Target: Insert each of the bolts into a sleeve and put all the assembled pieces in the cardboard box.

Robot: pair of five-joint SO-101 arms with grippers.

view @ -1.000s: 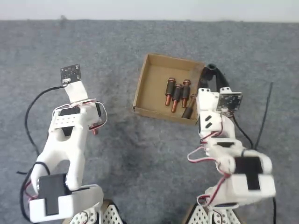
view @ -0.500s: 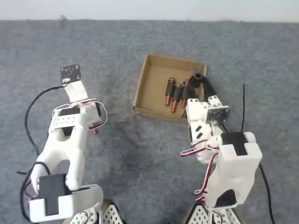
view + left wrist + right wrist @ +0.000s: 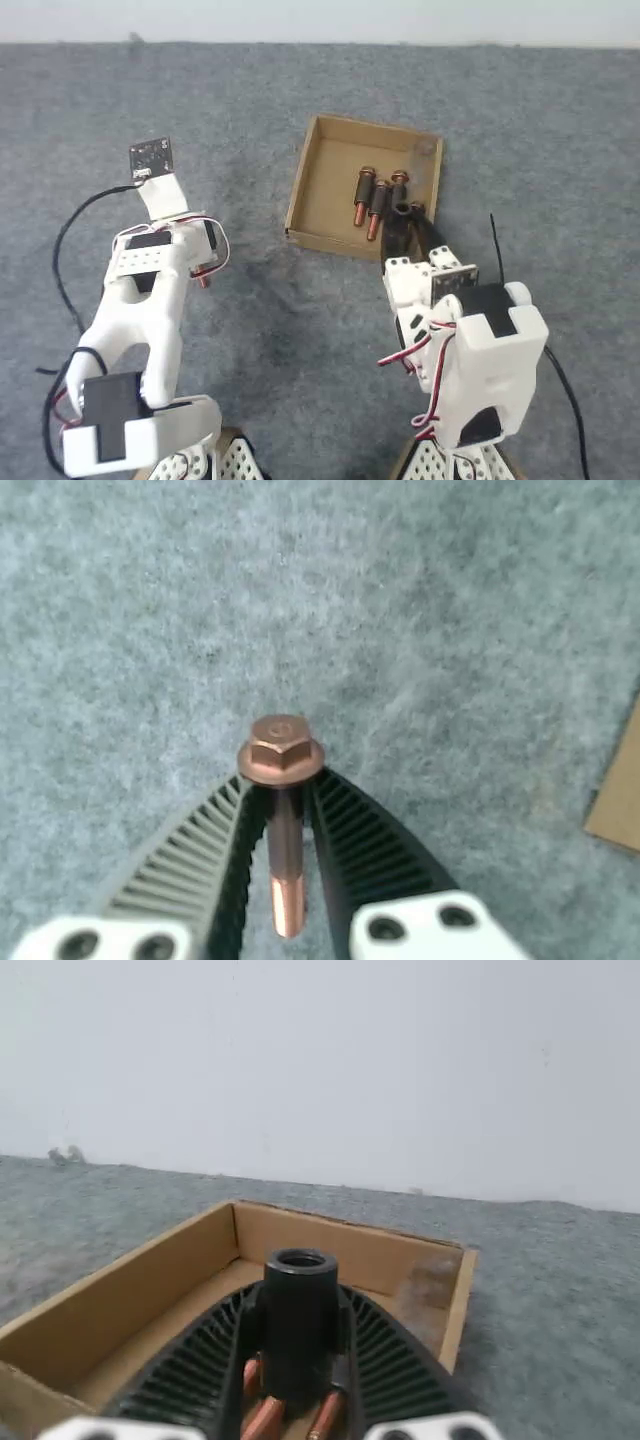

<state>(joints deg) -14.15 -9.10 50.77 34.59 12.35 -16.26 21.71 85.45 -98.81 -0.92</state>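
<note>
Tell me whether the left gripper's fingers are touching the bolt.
Touching. The left wrist view shows the bolt pinched between both ribbed fingers of the left gripper, its shank pressed against each.

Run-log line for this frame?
left gripper: shut on bolt | right gripper: shut on sleeve over cardboard box | inside: four assembled pieces

A grey, mottled carpet (image 3: 300, 330) with a short, felt-like pile covers the table across almost the whole high view, from the bottom edge up to a straight seam near the top. Above that seam a plain white wall (image 3: 320, 20) runs as a narrow strip along the top of the frame, with a small dark speck (image 3: 133, 38) at its foot in the upper left. The light is soft and even, leaving only faint shadows on the carpet.
</note>
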